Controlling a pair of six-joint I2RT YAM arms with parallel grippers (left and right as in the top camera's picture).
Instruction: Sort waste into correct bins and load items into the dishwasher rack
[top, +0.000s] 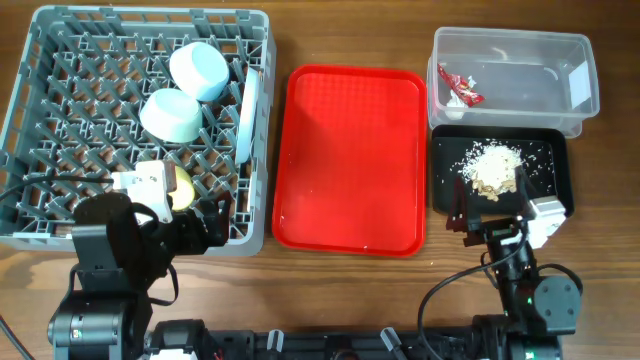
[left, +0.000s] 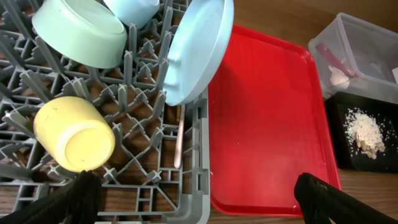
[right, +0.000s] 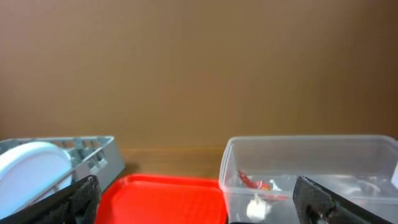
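The grey rack (top: 40, 120) holds a pale blue bowl (top: 200, 70), a light green bowl (top: 172, 114), an upright pale blue plate (top: 248, 115) and a yellow-green cup (top: 181, 187). In the left wrist view I see the cup (left: 73, 134), green bowl (left: 78, 30), plate (left: 196, 53) and a thin pale stick (left: 179, 143) in the lattice. The red-and-white wrapper (top: 463, 90) lies in the clear tub (top: 560, 45). Food scraps (top: 492, 168) lie in the black tray (top: 552, 185). My left gripper (top: 190, 222) is open over the rack's front right corner. My right gripper (top: 490, 212) is open at the black tray's near edge.
The flat red tray (top: 350, 160) lies between the rack and the bins, with nothing on it. The right wrist view shows the tub (right: 311, 162), wrapper (right: 255, 182), red tray (right: 161, 199) and the rack's corner (right: 102, 155). A white scrap also lies in the tub (left: 339, 76).
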